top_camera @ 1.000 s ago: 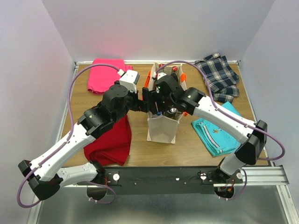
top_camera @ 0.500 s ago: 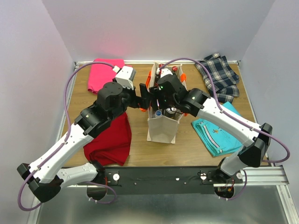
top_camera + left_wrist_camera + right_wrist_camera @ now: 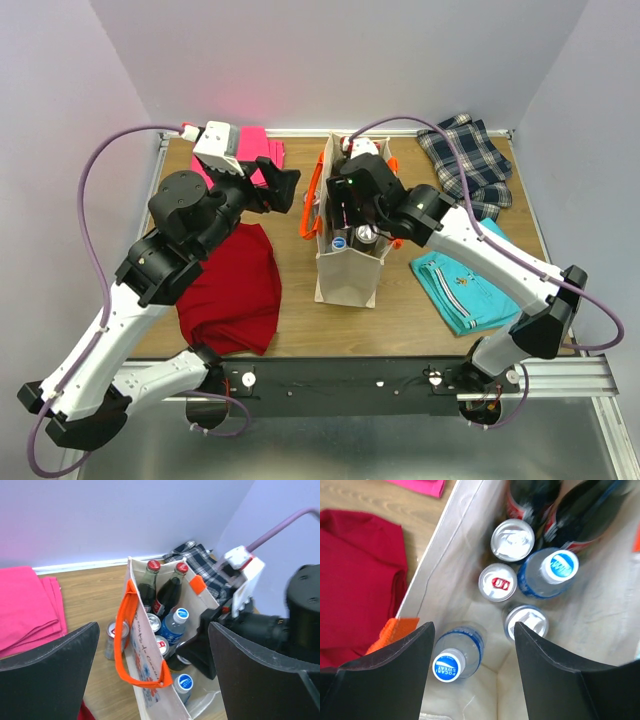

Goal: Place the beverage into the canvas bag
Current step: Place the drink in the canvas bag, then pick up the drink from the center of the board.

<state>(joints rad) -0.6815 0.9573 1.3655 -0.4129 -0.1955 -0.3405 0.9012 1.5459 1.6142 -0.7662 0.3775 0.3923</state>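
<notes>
Several drinks sit inside the canvas bag (image 3: pixel 347 278) at the centre of the overhead view: two dark red-capped bottles (image 3: pixel 146 587), cans (image 3: pixel 497 582) and a blue-capped bottle (image 3: pixel 454 659) (leaning, lower left in the right wrist view). The right gripper (image 3: pixel 472 640) hangs over the bag's mouth, jaws partly spread, gripping nothing. The left gripper (image 3: pixel 278 188), just upper left of the bag, gapes wide and empty.

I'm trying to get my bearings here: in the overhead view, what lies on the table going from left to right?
Red cloth → canvas bag → teal cloth. The pink cloth and the plaid cloth lie farther back over the same stretches as the red and teal ones, so they are left out.
</notes>
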